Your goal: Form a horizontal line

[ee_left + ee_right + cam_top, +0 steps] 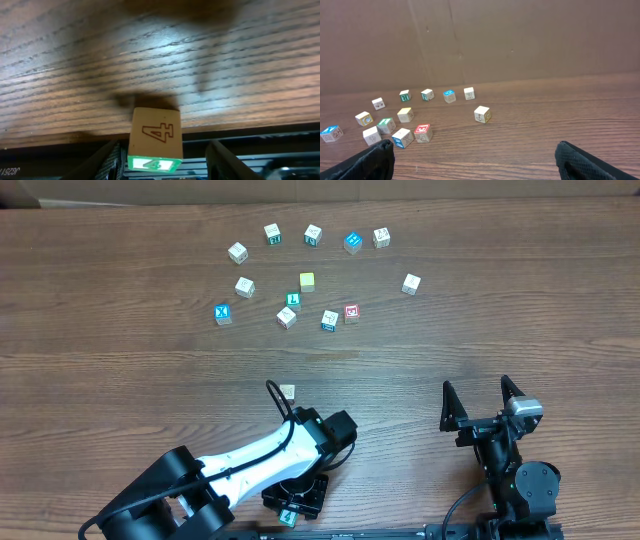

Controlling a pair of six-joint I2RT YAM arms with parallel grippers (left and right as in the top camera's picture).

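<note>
left arm [250, 460] folded back | left pincer [163, 152] spread astride green "4" cube [155, 132] | right pincer [476, 386] spread

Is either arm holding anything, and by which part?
The left jaws flank the sides of a number-four block; contact can't be told. The right jaws are open, empty.
</note>
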